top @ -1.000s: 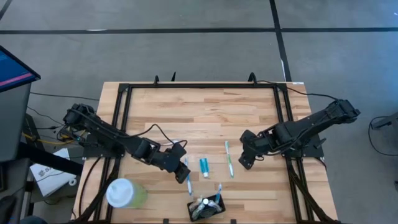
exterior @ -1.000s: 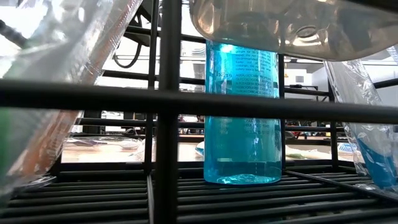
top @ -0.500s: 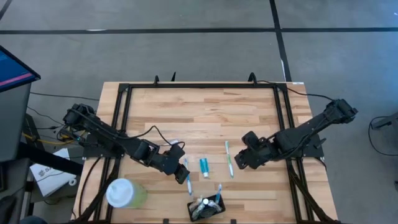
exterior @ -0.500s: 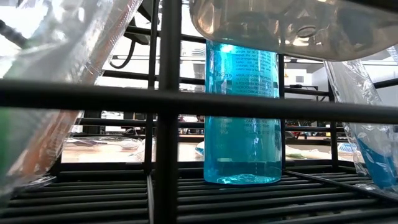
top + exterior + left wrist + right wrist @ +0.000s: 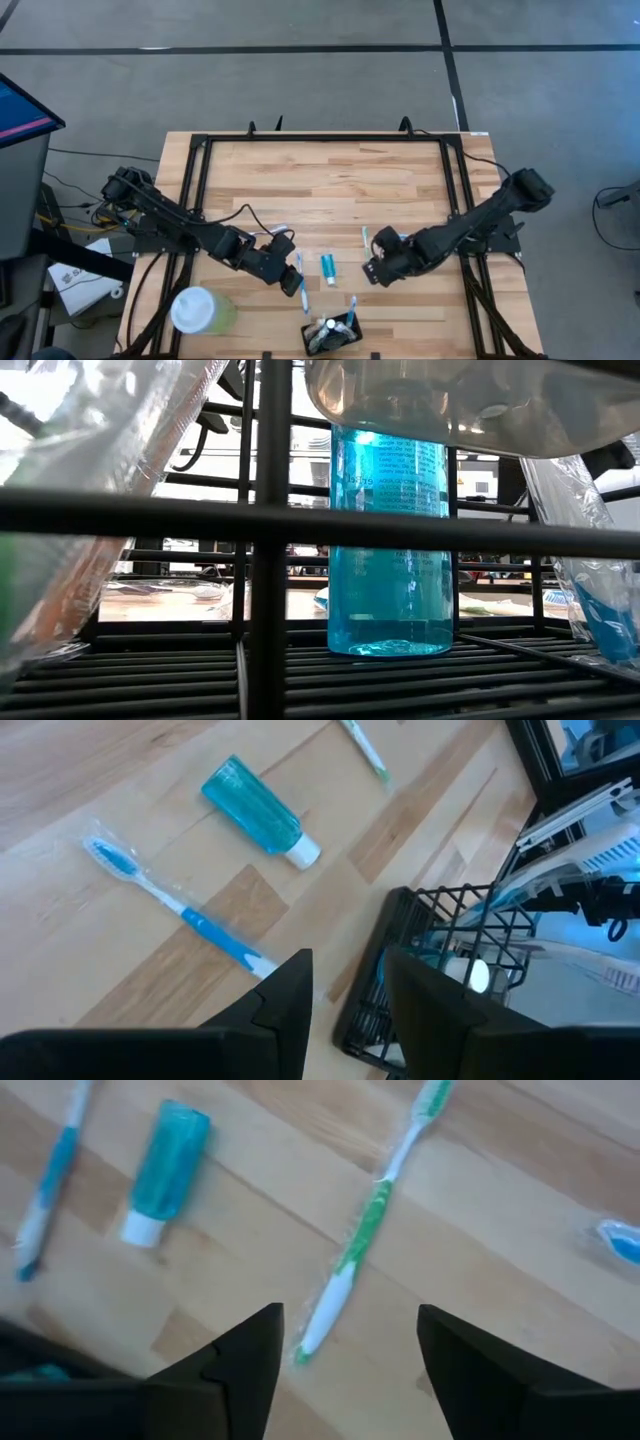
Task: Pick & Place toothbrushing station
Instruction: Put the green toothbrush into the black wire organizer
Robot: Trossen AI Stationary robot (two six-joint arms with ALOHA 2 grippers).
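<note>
Hovering with jaws spread, the right gripper (image 5: pixel 345 1370) hung over the green toothbrush (image 5: pixel 372 1230); the left gripper (image 5: pixel 348 1000), jaws apart and empty, sat by the blue toothbrush (image 5: pixel 185 912) near the worktop's (image 5: pixel 330 180) front edge.

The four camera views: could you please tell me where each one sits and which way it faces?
High view: overhead, straight down on the table; both arms show.
Low view: outside the black wire holder, facing a blue bottle.
Left wrist view: past the left gripper at a blue toothbrush.
Right wrist view: over the open right gripper, above a green toothbrush.
Both wrist views share the teal tube.
</note>
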